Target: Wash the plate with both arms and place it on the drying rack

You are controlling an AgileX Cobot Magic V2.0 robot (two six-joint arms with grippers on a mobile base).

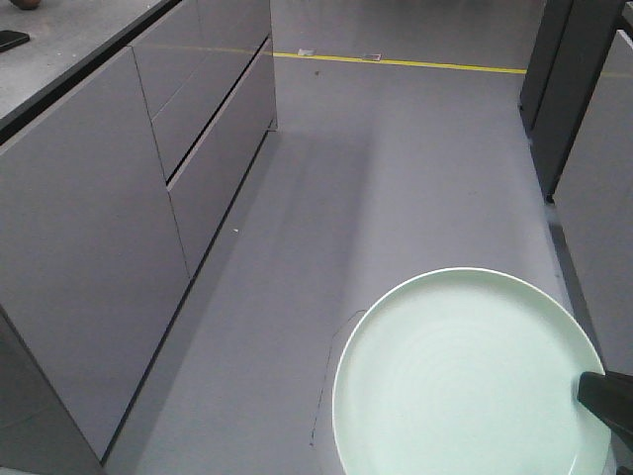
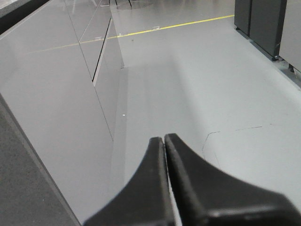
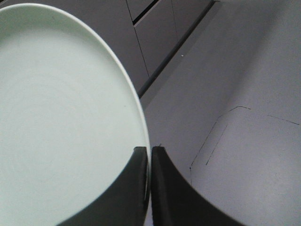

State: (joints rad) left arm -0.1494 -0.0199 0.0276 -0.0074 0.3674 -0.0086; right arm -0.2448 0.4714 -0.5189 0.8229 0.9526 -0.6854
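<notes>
Mint-green plate (image 1: 465, 381) hangs over open grey floor (image 1: 396, 168), its rim pinched by the right gripper (image 3: 149, 150). The left gripper (image 2: 164, 140) is pressed together, empty, with cabinets (image 1: 99, 228) lining the left edge.

Grey floor (image 1: 396, 178), matte, with thin crack lines (image 3: 221, 127). Far end: yellow line (image 1: 396, 61) across. Left: grey flat-front cabinets (image 1: 89, 228), drawers, dark countertop (image 1: 59, 40) above. Right: dark tall units (image 1: 574, 79). Light soft, even; faint shadow beside cabinets.
</notes>
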